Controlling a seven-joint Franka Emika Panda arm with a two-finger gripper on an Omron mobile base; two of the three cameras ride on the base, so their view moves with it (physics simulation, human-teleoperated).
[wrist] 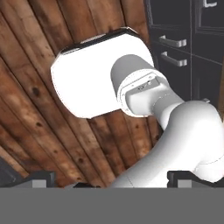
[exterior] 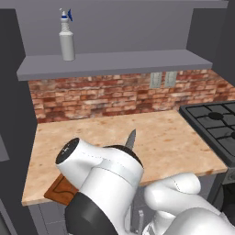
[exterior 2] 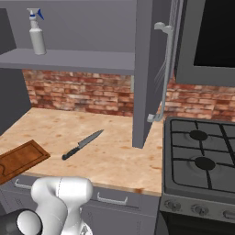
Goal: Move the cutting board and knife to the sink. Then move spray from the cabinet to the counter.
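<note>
A light beige desk runs in front of a red brick wall. A dark-bladed knife with a black handle lies flat near the middle of the desk. Well apart from it, a reddish-brown cutting board rests at the front edge, one corner overhanging. Above, a pale grey spray bottle stands upright on a grey cabinet shelf. A black gas stove adjoins the desk. In the hand view the fingers stand wide apart — holding nothing — above a wooden plank floor.
</note>
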